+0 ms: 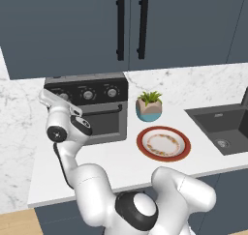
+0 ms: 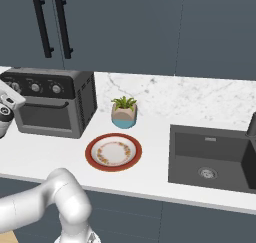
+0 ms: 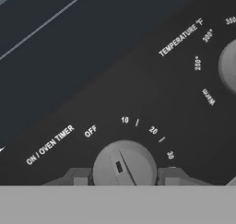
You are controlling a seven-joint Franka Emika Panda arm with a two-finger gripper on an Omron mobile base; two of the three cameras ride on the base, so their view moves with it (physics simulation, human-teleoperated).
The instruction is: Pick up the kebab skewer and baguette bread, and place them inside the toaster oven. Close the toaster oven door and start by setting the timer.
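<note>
The robot's dark two-finger gripper [image 3: 123, 178] clasps the round silver timer knob [image 3: 123, 165] on the boxy grey toaster oven [image 1: 92, 110], positioned to turn it; the door [image 1: 104, 123] is shut.

The robot's white arm covers the left end of the boxy grey toaster oven [image 1: 104, 114] in the left base view, partly hiding its leftmost silver knob; whatever lies behind the dark glass door [image 2: 45, 116] cannot be told. The hand view cuts the round silver timer knob [image 3: 123, 165] at its lower part and the temperature knob [image 3: 229, 66] at the right edge
</note>
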